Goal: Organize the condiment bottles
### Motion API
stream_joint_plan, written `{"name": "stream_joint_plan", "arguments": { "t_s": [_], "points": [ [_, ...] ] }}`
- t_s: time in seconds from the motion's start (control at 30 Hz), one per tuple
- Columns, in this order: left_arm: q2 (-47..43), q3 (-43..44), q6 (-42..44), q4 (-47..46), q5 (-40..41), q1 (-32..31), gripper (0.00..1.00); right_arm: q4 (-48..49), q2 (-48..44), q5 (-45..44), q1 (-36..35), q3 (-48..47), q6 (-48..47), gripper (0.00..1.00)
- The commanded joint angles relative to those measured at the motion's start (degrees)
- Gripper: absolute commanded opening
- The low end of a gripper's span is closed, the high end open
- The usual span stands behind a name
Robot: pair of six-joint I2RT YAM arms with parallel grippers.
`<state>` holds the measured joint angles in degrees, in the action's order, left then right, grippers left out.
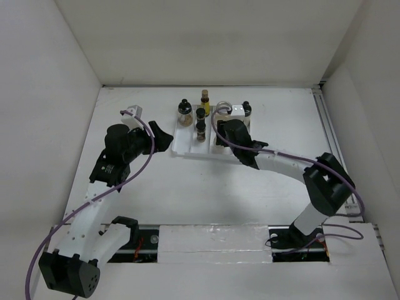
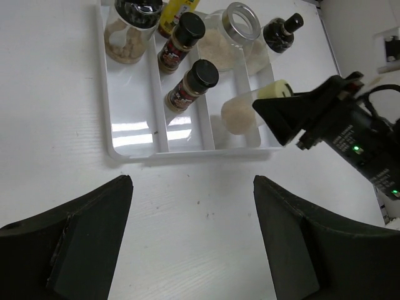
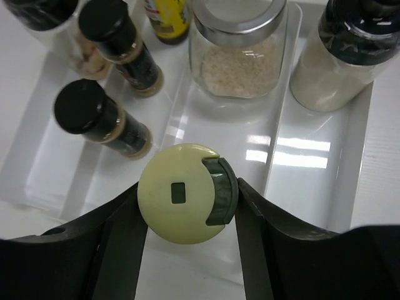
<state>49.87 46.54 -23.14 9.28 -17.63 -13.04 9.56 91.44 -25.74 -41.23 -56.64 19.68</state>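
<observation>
1. Above the near end of the white tray's (image 3: 350, 187) jar compartment, the right pincer (image 3: 187, 215) was clamped on the cream-capped bottle (image 3: 175, 187), which was tilted with its base toward the tray.
2. The left pincer (image 2: 194, 231) gaped over the worktop, farther off.
3. There were seven bottles: one held, and six upright in the tray, two of them brown shakers.

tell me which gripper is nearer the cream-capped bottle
Right. The right gripper has its jaws shut around the cream-capped bottle at the white tray. The left gripper is open outside the tray, apart from the bottle.
</observation>
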Motion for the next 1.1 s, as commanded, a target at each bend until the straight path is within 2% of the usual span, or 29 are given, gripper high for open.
{"name": "stream_joint_plan", "arguments": {
  "t_s": [0.0, 0.17, 0.37, 0.47, 0.5, 0.57, 0.73, 0.77, 0.87, 0.93, 0.97, 1.07],
  "points": [
    [-0.38, 2.23, 0.90, -1.19, -0.83, 0.12, 0.75, 1.78, 3.21, -2.21, 1.68, -5.05, 0.88, 0.43],
    [-0.38, 2.76, 0.90, -0.66, -0.31, 0.12, 0.76, 2.39, 8.75, -3.62, 2.82, -8.65, -0.17, 0.45],
    [0.14, 2.76, 0.90, -0.66, -0.30, 0.12, 0.76, 2.39, 11.22, -4.94, 2.82, -10.42, -0.17, 0.47],
    [0.14, 2.76, 0.90, -0.66, 0.23, 0.12, 0.77, 2.39, 12.53, -4.94, 2.82, -10.42, -0.17, 0.54],
    [0.14, 2.76, 0.90, -0.66, 0.23, 0.12, 0.77, 2.39, 12.54, -4.94, 2.82, -10.42, -0.17, 0.61],
    [0.14, 2.76, 0.90, -0.66, 0.23, 0.12, 0.77, 2.39, 12.54, -4.94, 2.82, -10.42, -0.17, 0.67],
    [0.14, 2.76, 0.90, -0.66, 0.23, 0.12, 0.80, 2.39, 10.78, -3.71, 2.82, -9.11, -0.17, 0.72],
    [0.14, 2.76, 0.90, -0.66, 0.23, 0.12, 0.83, 2.39, 9.39, -3.71, 2.82, -8.58, -0.17, 0.72],
    [0.14, 2.76, 0.90, -0.66, 0.23, 0.12, 0.84, 1.69, 5.79, -3.71, 2.82, -8.05, -0.17, 0.81],
    [0.14, 2.76, 0.90, -0.66, 0.23, 0.12, 0.86, 1.16, 3.15, -3.71, 2.30, -8.05, -0.17, 0.91],
    [-0.47, 2.76, 0.90, -0.66, 0.23, 0.12, 0.86, 0.38, 0.17, -3.71, 2.30, -8.05, -0.87, 1.00],
    [-1.70, 2.76, 0.90, -0.66, 1.45, 0.12, 0.88, -1.20, -4.76, -3.71, 1.24, -7.52, -1.49, 1.00]
  ]
}}
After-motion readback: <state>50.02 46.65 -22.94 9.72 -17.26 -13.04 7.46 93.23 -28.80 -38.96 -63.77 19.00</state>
